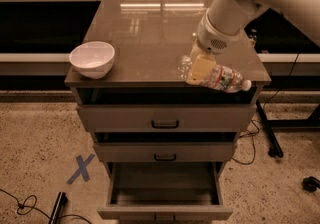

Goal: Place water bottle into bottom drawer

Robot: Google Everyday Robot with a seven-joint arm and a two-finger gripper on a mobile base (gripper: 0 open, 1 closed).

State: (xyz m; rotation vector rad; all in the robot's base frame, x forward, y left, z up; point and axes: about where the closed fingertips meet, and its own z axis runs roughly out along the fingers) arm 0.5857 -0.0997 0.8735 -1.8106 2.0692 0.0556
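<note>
1. Clear crinkled plastic water bottle [222,78], on its side at the front right edge of the cabinet top [150,38]. White cap toward the right, red-and-white label band mid-body.
2. Cap end poking a little past the front edge, above the right side of the top drawer [165,117]. Cannot tell whether resting on the surface or held just above it.
3. Gripper [198,74] at the bottle's left, base end, coming down from above. Pale yellowish fingers [201,67] closed around the bottle, gripping it.
4. White arm [240,3] reaching in from the upper right, over the right rear part of the top.
5. Bottom drawer [165,213], lowest of three, pulled well out toward the camera, inside visible. Bottle well above it, not in it.
6. Top drawer and middle drawer [165,152] above it, grey-brown fronts, small dark handle on each, dark gap over each front.
7. White bowl [92,59] upright at the left front corner of the top, well apart from bottle and gripper.
8. Blue tape X [81,169] on the speckled floor, left of the cabinet, near the open drawer.
9. Black cable [25,205] looped on the floor at bottom left.
</note>
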